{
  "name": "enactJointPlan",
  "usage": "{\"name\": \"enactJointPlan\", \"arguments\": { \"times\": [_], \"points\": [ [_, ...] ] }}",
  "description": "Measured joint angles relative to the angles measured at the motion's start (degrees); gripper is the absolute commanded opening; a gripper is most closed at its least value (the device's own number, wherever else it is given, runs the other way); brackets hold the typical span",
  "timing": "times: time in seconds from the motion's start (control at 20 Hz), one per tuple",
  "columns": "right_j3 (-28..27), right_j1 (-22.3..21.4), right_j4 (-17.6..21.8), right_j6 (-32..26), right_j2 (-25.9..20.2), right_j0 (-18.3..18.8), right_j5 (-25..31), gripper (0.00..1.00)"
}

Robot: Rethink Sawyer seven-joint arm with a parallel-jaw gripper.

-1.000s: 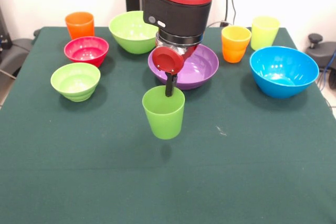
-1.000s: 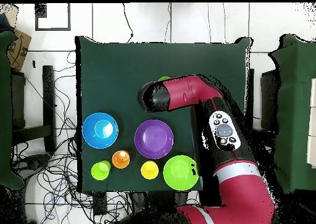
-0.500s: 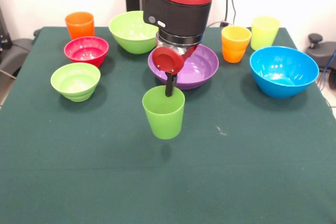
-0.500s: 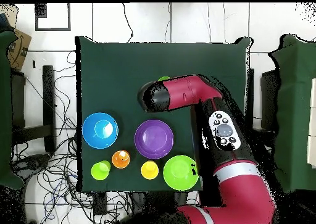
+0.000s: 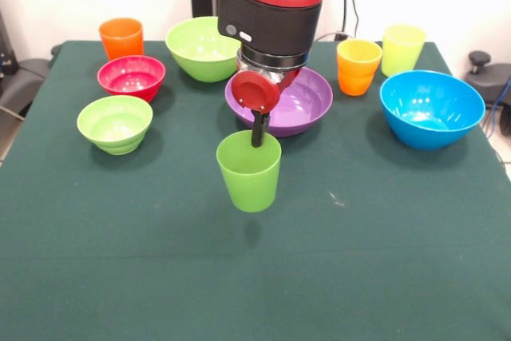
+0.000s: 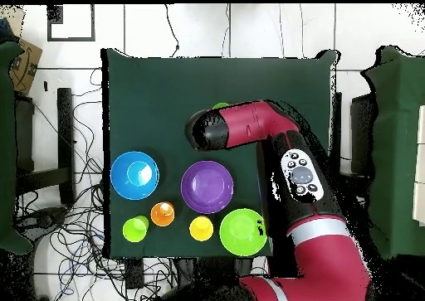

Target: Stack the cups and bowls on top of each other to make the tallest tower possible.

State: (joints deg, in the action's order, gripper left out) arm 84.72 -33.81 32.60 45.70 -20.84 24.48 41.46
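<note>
1. The red and black arm comes down over the middle of the green-clothed counter [image 5: 399, 277], and its gripper [image 5: 258, 135] carries a glossy green plastic tumbler [image 5: 249, 172] upright, lifted clear of the cloth with its shadow on the cloth below.
2. One dark finger [image 5: 258, 129] reaches down inside the tumbler's far rim; the jaws are closed on that rim, though the other finger is hidden behind the cup wall.
3. In the overhead view only a sliver of the green tumbler shows beside the arm's black wrist.
4. Just behind the held tumbler a wide shallow purple plastic bowl [image 5: 303, 105] sits near the counter's centre, partly covered by the arm.
5. A large lime green plastic bowl [image 5: 200, 47] stands at the far edge of the counter, beside the purple bowl.
6. Toward the far left corner in the front view stand an orange plastic tumbler [image 5: 121, 37] and, just in front of it, a small red plastic bowl [image 5: 132, 77].
7. A small lime green plastic bowl [image 5: 115, 124] rests near the left edge, in front of the red bowl and apart from it.
8. Toward the far right corner stand an orange-yellow plastic tumbler [image 5: 358, 66] and a yellow-green plastic tumbler [image 5: 402, 49], near each other but not touching.
9. A large blue plastic bowl [image 5: 431, 108] sits by the right edge, in front of those two tumblers.
10. Every bowl and tumbler on the cloth stands open side up, and none is set upon another.
</note>
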Motion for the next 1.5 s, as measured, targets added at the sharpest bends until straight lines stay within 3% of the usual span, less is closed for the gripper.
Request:
{"name": "enactJointPlan", "arguments": {
  "times": [0.85,1.2,1.5],
  "points": [
    [0.02,-0.06,-0.01,0.00,0.01,0.09,0.01,0.00],
    [0.88,-3.40,-2.97,0.00,-0.05,-0.42,2.09,0.00],
    [0.86,-5.15,-2.98,0.00,0.05,-2.64,4.03,0.00]
  ]
}}
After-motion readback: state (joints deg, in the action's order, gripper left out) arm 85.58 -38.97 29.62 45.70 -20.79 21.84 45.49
